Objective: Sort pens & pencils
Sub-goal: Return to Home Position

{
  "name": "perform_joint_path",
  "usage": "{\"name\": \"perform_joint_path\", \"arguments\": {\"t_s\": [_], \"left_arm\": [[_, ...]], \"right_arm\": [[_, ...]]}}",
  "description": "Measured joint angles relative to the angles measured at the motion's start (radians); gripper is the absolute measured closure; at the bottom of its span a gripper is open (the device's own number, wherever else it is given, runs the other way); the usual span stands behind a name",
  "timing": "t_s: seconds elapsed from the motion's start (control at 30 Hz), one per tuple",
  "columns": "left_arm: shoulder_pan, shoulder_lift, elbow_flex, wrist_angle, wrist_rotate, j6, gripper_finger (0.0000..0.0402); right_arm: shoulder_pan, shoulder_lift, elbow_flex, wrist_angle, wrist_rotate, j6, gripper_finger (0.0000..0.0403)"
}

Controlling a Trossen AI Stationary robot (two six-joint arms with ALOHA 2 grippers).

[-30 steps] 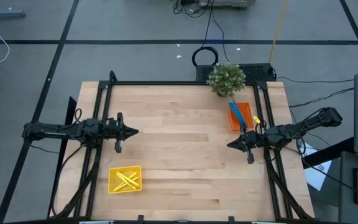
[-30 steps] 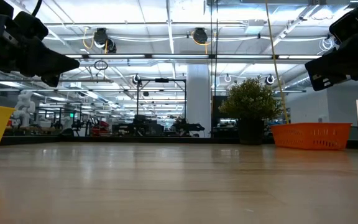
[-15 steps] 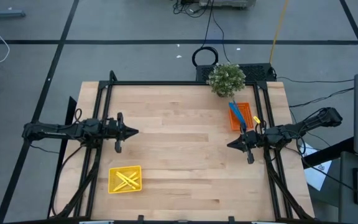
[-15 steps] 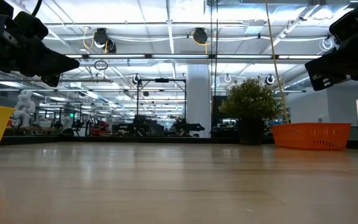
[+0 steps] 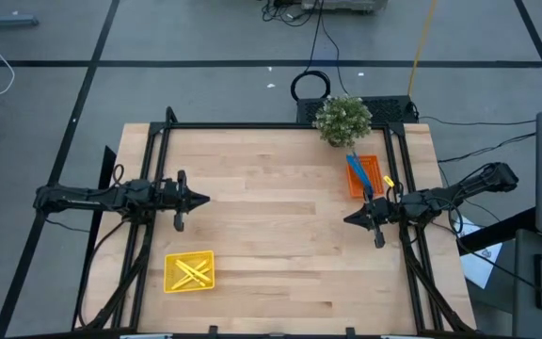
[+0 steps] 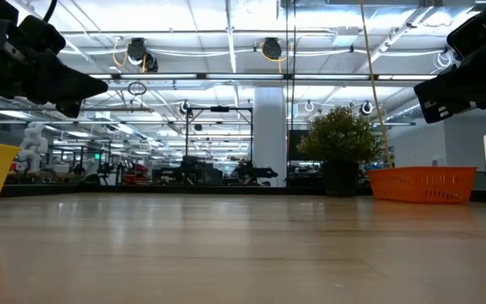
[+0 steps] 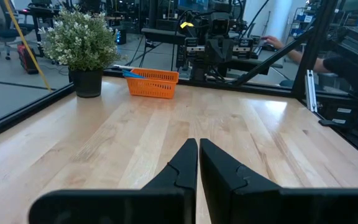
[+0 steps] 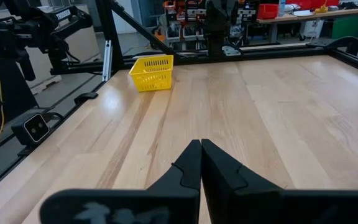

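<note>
Yellow sticks (image 5: 190, 272) lie crossed inside the yellow tray (image 5: 170, 280) near the table's front left. Blue sticks (image 5: 358, 175) lie in the orange tray (image 5: 376, 164) at the far right, their ends poking over its rim (image 7: 133, 74). My left gripper (image 5: 205, 199) hovers shut above the table's left side, pointing right, holding nothing. My right gripper (image 5: 348, 219) hovers shut above the right side, pointing left, holding nothing. Both stand well above the wood in the low view.
A potted plant (image 5: 342, 119) stands at the far edge, just behind the orange tray. A dark metal frame (image 5: 280, 126) runs along the table's far, left and right edges. The bare wood (image 5: 280, 217) between the two grippers is free room.
</note>
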Motion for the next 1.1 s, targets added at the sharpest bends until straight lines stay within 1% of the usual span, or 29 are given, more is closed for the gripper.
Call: {"name": "perform_joint_path", "arguments": {"t_s": [0.5, 0.67, 0.9, 1.1], "left_arm": [[0.000, 0.000, 0.000, 0.000, 0.000, 0.000, 0.0378], [0.000, 0.000, 0.000, 0.000, 0.000, 0.000, 0.0378], [0.000, 0.000, 0.000, 0.000, 0.000, 0.000, 0.0378], [0.000, 0.000, 0.000, 0.000, 0.000, 0.000, 0.0378]], "right_arm": [[-0.002, -0.013, 0.000, -0.001, 0.000, 0.000, 0.0403], [-0.031, -0.068, 0.000, -0.002, 0.000, 0.000, 0.0403], [-0.080, -0.186, 0.000, -0.002, 0.000, 0.000, 0.0403], [-0.107, -0.251, 0.000, -0.003, 0.000, 0.000, 0.0403]]}}
